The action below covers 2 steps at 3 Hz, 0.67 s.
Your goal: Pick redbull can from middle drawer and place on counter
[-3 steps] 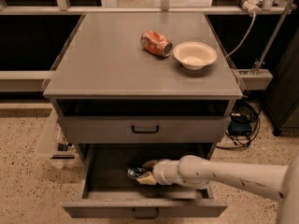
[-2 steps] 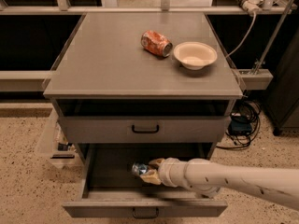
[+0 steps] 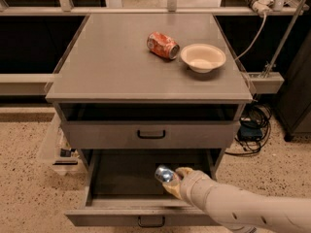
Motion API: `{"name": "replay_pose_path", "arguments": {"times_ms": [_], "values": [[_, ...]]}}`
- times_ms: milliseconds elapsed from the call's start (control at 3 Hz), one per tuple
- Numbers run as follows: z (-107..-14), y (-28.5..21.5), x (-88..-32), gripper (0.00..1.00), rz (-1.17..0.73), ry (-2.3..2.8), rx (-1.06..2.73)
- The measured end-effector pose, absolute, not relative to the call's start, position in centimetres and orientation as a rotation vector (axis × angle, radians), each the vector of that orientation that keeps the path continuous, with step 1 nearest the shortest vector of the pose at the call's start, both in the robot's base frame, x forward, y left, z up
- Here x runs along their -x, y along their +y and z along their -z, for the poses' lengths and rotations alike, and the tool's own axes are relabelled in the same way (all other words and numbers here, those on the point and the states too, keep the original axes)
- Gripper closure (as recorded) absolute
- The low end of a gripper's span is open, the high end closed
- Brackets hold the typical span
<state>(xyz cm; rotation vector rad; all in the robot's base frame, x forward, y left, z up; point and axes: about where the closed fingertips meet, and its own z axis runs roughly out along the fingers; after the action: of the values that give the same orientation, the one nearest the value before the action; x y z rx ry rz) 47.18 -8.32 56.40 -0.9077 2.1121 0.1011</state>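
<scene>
The redbull can, small, blue and silver with its shiny end facing up and left, is held in my gripper. The gripper is shut on it, lifted a little above the floor of the open middle drawer, right of the drawer's centre. My white arm reaches in from the lower right over the drawer's front edge. The drawer's dark bar handle shows at the bottom. The counter is the broad grey cabinet top above.
A dented orange-red can lies on its side on the counter beside a cream bowl at the back right. The grey drawer front above is shut. Cables lie on the floor at right.
My gripper has risen with the redbull can and moved slightly right; the can now sits higher in the drawer opening, its metal end showing.
</scene>
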Motion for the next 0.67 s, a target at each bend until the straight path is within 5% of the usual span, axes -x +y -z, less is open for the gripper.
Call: {"name": "replay_pose_path", "arguments": {"times_ms": [667], "values": [[-61.44,-8.16,-49.02,1.0,-0.085,2.017,0.922]]}}
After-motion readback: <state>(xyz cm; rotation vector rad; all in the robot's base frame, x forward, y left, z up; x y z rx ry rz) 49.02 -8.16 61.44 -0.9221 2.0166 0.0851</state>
